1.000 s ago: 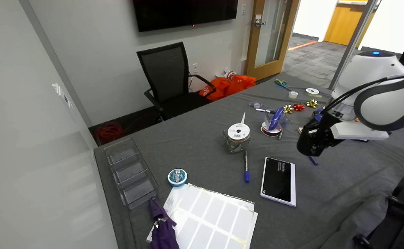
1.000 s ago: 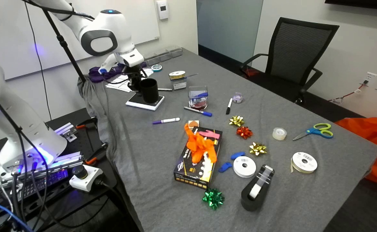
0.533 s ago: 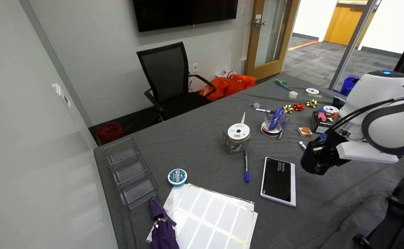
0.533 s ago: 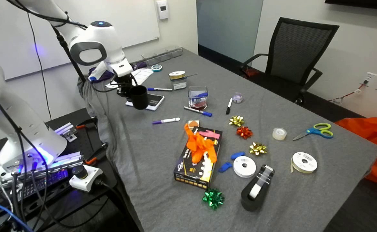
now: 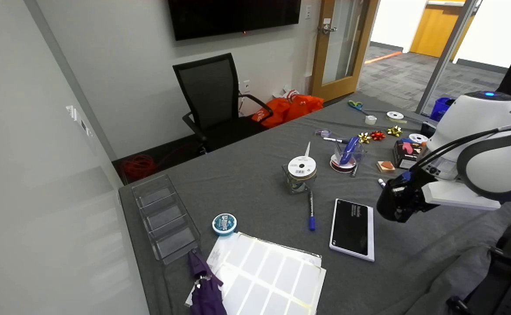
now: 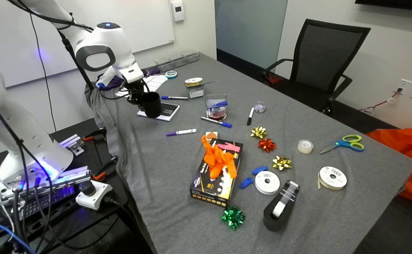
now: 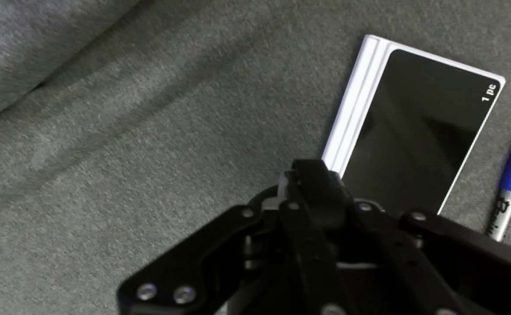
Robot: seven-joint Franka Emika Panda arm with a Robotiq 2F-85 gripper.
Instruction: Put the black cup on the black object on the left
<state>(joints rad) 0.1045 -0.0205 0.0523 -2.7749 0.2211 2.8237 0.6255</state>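
The black cup [image 5: 387,203] is upright beside the black object [image 5: 351,227] in an exterior view, and seems held a little above the table. In an exterior view the cup [image 6: 152,105] overlaps the near left part of the flat, white-edged slab [image 6: 170,110]. My gripper [image 6: 140,98] is shut on the cup's handle. In the wrist view the gripper [image 7: 310,188] has its fingers closed on the dark handle [image 7: 314,170]; the cup body is mostly hidden behind them. The slab [image 7: 412,131] lies ahead and to the right there, its lower part hidden by the gripper.
A blue-capped marker [image 5: 311,214] lies along the slab's far side. A clear box with a ribbon spool [image 5: 302,168] stands beyond it. A purple marker [image 6: 181,132] and a glove box [image 6: 216,173] lie on the table. White label sheets [image 5: 264,275] lie past the slab.
The gripper carried the cup from over the slab back towards the robot base and slightly down, uncovering more of the slab. Over the last half second it moved only slightly. It stays held.
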